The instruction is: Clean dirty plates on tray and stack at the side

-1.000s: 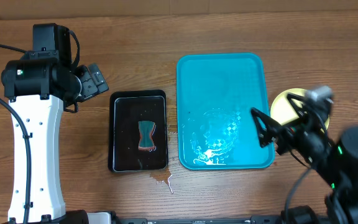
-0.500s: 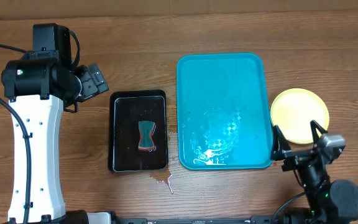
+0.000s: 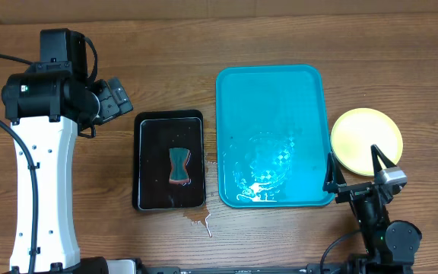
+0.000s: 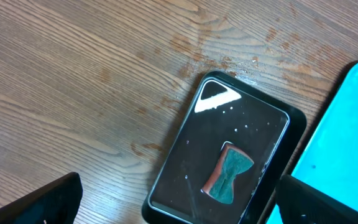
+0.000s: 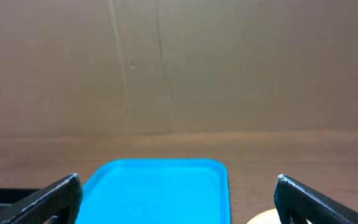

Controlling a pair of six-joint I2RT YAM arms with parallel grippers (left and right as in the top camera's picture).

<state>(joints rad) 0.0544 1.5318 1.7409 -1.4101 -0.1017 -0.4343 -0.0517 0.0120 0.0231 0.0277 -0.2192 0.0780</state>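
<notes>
The turquoise tray (image 3: 272,99) lies right of centre, wet and with no plates on it; it also shows in the right wrist view (image 5: 160,186) and at the left wrist view's right edge (image 4: 347,137). A pale yellow-green plate (image 3: 366,140) lies on the table just right of the tray; any plates beneath it are hidden, and no blue plate shows. My right gripper (image 3: 353,169) is open and empty near the table's front edge, at the tray's front right corner. My left gripper (image 3: 116,97) is open and empty, left of the black tray.
A smaller black tray (image 3: 169,161) holding a green and orange sponge (image 3: 179,166) sits left of the turquoise tray; both show in the left wrist view (image 4: 229,180). A small puddle (image 3: 200,220) lies in front of it. A cardboard wall (image 5: 179,62) stands behind the table.
My right arm has pulled back from over the tray's right edge to the table's front edge, uncovering the yellow-green plate. The left arm has not moved.
</notes>
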